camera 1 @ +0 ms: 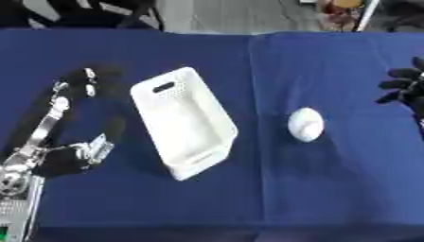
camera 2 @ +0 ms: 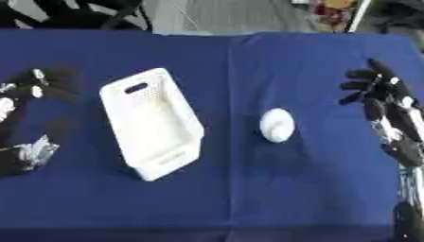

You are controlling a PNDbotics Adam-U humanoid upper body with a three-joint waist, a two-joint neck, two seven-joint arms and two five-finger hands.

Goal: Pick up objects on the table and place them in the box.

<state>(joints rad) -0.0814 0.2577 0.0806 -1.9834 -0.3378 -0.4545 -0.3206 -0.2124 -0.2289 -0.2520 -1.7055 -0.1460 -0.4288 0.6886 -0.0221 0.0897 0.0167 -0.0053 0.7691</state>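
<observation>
A white ball point(camera 1: 305, 124) lies on the blue table, to the right of a white plastic box point(camera 1: 184, 122) that sits askew and looks empty. My right hand point(camera 2: 374, 90) hovers to the right of the ball, apart from it, its black fingers spread and holding nothing. My left hand point(camera 1: 86, 78) hovers left of the box near its upper end, fingers relaxed, nothing in it. The left arm runs down to the lower left corner.
The blue cloth point(camera 1: 331, 189) covers the whole table, with a fold line running down its middle. Dark chair legs and floor show beyond the far edge.
</observation>
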